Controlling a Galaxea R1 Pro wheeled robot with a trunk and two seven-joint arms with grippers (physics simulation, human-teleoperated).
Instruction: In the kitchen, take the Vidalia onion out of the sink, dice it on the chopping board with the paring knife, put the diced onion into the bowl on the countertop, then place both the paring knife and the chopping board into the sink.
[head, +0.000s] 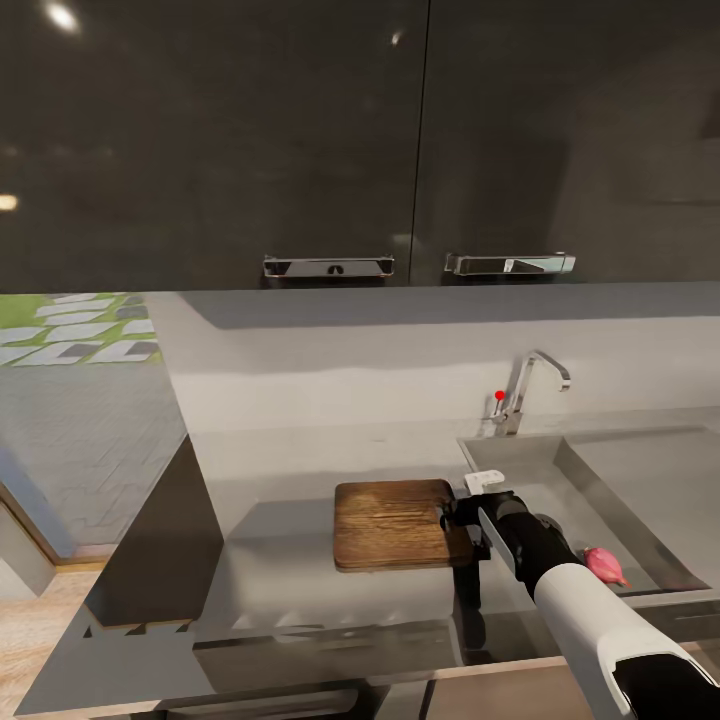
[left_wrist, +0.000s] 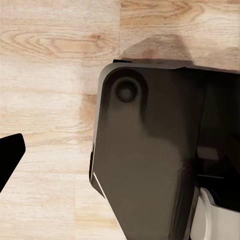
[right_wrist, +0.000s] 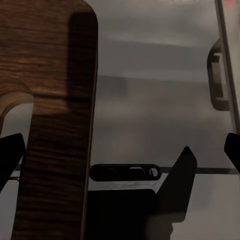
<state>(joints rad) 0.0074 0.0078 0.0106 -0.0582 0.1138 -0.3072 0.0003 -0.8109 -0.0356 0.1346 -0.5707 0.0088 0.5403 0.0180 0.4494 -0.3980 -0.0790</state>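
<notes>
We note glossy black cabinets (head: 300, 140) across the top of the head view, with two chrome handles below them. Beneath runs the grey countertop (head: 290, 470), and at its right end sits the steel sink (head: 640, 480) with a chrome tap (head: 525, 395) carrying a red dot. Pale wood floor (left_wrist: 55, 60) shows in the left wrist view, with the robot's dark base (left_wrist: 150, 160) over it.

The right arm (head: 590, 610) reaches in from the lower right, over the sink's near left corner. The chopping board (head: 395, 523) lies flat on the countertop, just left of the sink. The right gripper (head: 462, 515) is at the board's right edge; in the right wrist view its fingers (right_wrist: 11, 150) stand wide apart and grip nothing, the board (right_wrist: 55, 115) lying under one of them.

The onion (head: 603, 565) lies in the sink, just beside the right forearm. For the left gripper (left_wrist: 10, 152), we see one dark fingertip and cannot tell its state.
</notes>
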